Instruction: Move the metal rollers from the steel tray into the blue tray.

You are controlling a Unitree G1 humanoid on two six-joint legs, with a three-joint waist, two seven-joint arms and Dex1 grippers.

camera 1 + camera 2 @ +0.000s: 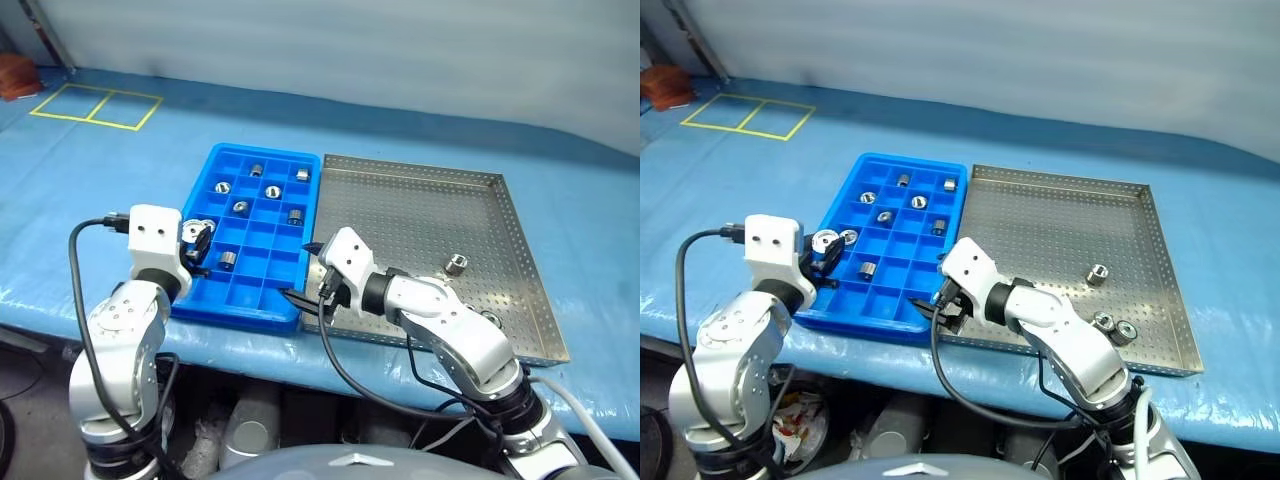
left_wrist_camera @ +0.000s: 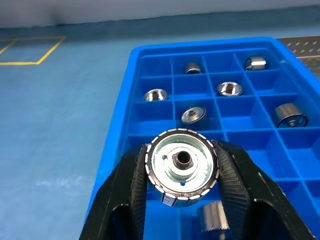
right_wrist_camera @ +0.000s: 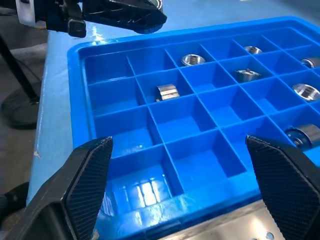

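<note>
Blue sheeting covers the bench. Left gripper pinches a flanged roller over the blue tray's left edge; released off-centre, it could catch a divider or roll out. Eight rollers fill its cells. Right gripper hangs spread, empty. Three rollers remain in the steel tray.

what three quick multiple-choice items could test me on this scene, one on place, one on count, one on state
1. The left pincer is over: A the blue tray; B the steel tray; C the floor.
2. Metal rollers left in the steel tray: A none; B three; C seven.
3. The right pincer is: A shut on a roller; B open; C shut on nothing.

Key: 1 A, blue compartments lie beneath it. 2 B, one alone and two by the near rim. 3 B, its fingers stand wide apart, nothing between.
</note>
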